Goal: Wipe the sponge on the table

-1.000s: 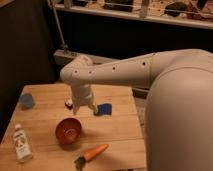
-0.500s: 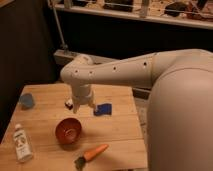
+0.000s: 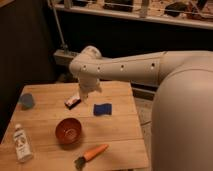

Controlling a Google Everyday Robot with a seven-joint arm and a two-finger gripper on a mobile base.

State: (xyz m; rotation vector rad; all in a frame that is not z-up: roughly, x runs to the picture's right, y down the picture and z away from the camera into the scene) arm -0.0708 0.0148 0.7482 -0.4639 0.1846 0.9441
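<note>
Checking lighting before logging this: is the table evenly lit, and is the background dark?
Camera view: the table is warmly, fairly evenly lit; the background behind is almost black; the gripper hangs over the table's far side, near the sponge, in the same warm light.

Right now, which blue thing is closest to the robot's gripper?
The dark blue sponge, lying flat beside the gripper near the table's middle. The pale blue round cup sits far off at its left edge.

Dim warm light, dark wall, metal shelf along the top, light plank table, pale floor beside
</note>
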